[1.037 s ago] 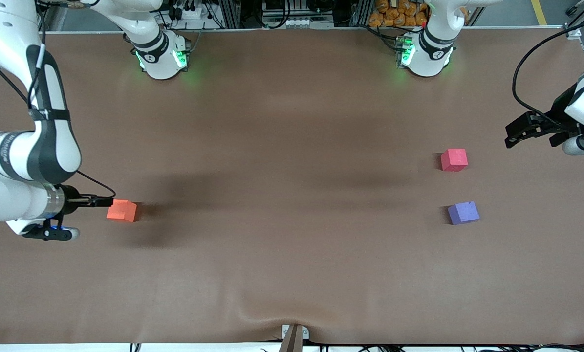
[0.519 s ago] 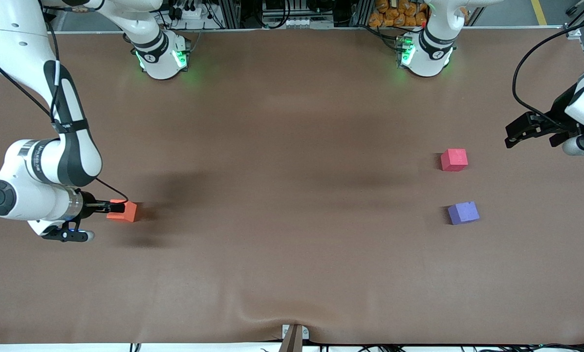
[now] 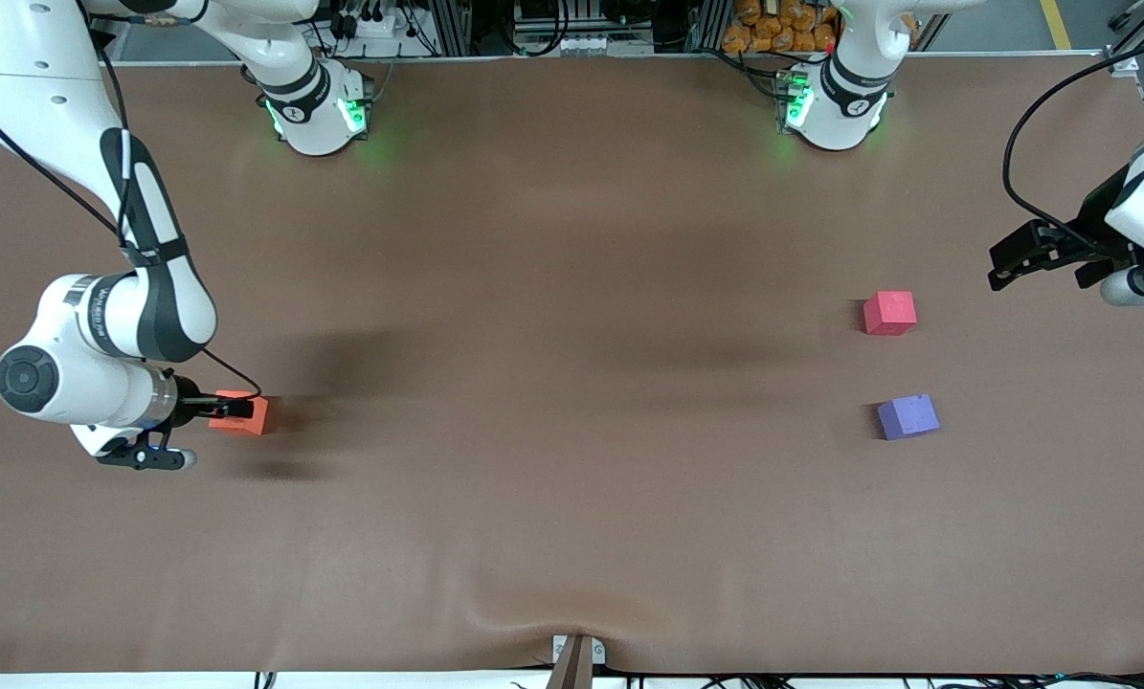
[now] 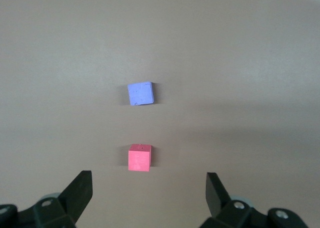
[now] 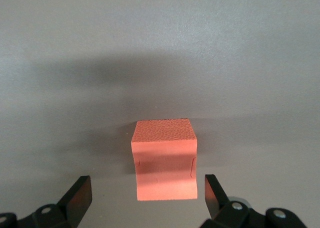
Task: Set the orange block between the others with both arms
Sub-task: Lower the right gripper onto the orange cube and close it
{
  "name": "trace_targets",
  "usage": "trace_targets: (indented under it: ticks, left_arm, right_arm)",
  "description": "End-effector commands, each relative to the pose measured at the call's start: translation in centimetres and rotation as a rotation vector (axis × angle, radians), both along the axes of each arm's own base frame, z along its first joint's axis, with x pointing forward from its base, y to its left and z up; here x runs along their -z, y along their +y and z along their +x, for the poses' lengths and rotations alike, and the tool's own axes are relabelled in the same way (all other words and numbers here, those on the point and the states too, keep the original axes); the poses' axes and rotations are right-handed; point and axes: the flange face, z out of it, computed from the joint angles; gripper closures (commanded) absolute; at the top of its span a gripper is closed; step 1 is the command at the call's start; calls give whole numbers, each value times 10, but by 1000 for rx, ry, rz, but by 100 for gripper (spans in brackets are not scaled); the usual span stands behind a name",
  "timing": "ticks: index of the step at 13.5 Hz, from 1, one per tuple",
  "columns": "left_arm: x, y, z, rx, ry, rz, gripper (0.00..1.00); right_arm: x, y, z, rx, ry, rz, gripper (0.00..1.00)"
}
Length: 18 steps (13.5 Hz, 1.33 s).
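Observation:
The orange block (image 3: pixel 249 414) lies on the brown table toward the right arm's end. My right gripper (image 3: pixel 231 409) is low at it and open. In the right wrist view the orange block (image 5: pixel 164 158) reaches partway between the two fingers of the right gripper (image 5: pixel 147 187), with a gap on each side. The others sit toward the left arm's end: a pinkish-red cube (image 3: pixel 889 313) and a purple-blue cube (image 3: pixel 908 416) nearer the front camera. My left gripper (image 3: pixel 1014 260) waits open by the table's end past them. The left wrist view shows the left gripper (image 4: pixel 149 182), the pinkish-red cube (image 4: pixel 139 158) and the purple-blue cube (image 4: pixel 140 93).
The arms' green-lit bases (image 3: pixel 315 113) (image 3: pixel 828 107) stand along the table's back edge. The brown cover has a raised wrinkle (image 3: pixel 524 612) near the front edge, by a small bracket (image 3: pixel 576 655). A wide bare stretch of table separates the orange block from the two cubes.
The right arm has moved toward the orange block, so its fingers now reach over the block's end. The block, the two cubes and the left arm have not moved.

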Motion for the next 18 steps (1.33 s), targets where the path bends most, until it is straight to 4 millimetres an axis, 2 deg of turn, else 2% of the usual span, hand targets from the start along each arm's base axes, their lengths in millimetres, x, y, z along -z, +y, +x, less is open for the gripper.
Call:
trace_targets:
  ticks: [1,5,11,12,13,14,15,18]
  left_arm:
    - [-2,2,0,17,4,-17,0]
    - [-1,2,0,17,7,-16,0]
    - [-1,2,0,17,8,-16,0]
    - [-1,2,0,17,8,-16,0]
    - [-1,2,0,17,8,-16,0]
    - [-1,2,0,17,8,-16,0]
    - [-1,2,0,17,8,-16,0]
    - [-1,2,0,17,8,-16,0]
  right_arm:
    - [10,-2,-6,-4,-5,-4,0]
    - [15,-9,-4,-31,-20,-18,0]
    - [46,-13,-6,-35,-2,-15,0]
    - [49,-13,-7,-35,0,-15,26]
    - [54,-13,-8,-35,7,-14,67]
    - [54,-13,-8,-32,9,-13,87]
    - [54,-11,-8,-35,13,-13,98]
    - [47,-8,-7,-38,7,-11,100]
